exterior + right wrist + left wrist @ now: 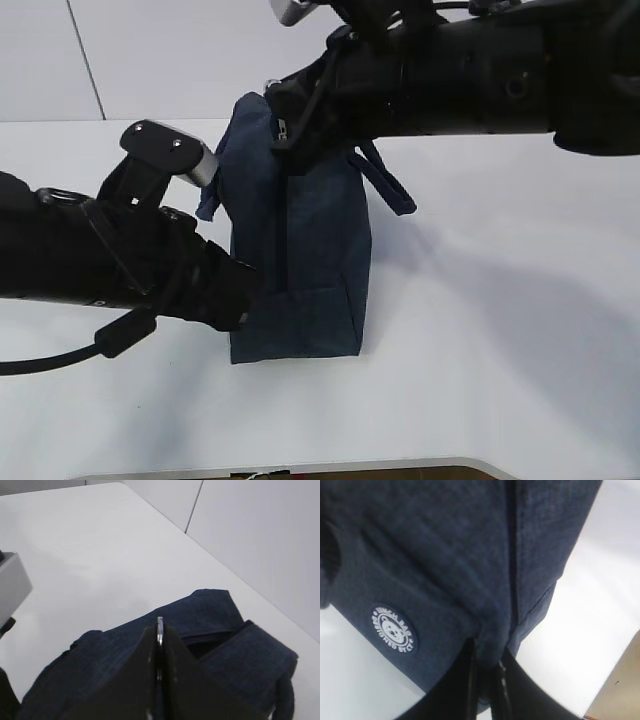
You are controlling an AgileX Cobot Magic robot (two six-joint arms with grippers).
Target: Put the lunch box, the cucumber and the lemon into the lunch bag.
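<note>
The dark navy lunch bag (315, 250) stands upright on the white table with its zipper line (283, 230) facing the camera. My left gripper (245, 300) is shut on a fold of fabric at the bag's lower left corner; in the left wrist view the left gripper (490, 652) pinches the lunch bag (445, 555) beside the seam. My right gripper (285, 135) is at the bag's top. In the right wrist view the right gripper (160, 627) is shut on the metal zipper pull (160, 621) above the lunch bag (220, 625). Lunch box, cucumber and lemon are out of view.
A strap handle (390, 185) hangs off the bag's right side. A round white logo patch (394, 628) marks the bag's side. The white table (500, 330) stretches to the right and front, its front edge (400, 465) near the bottom. A grey wall stands behind.
</note>
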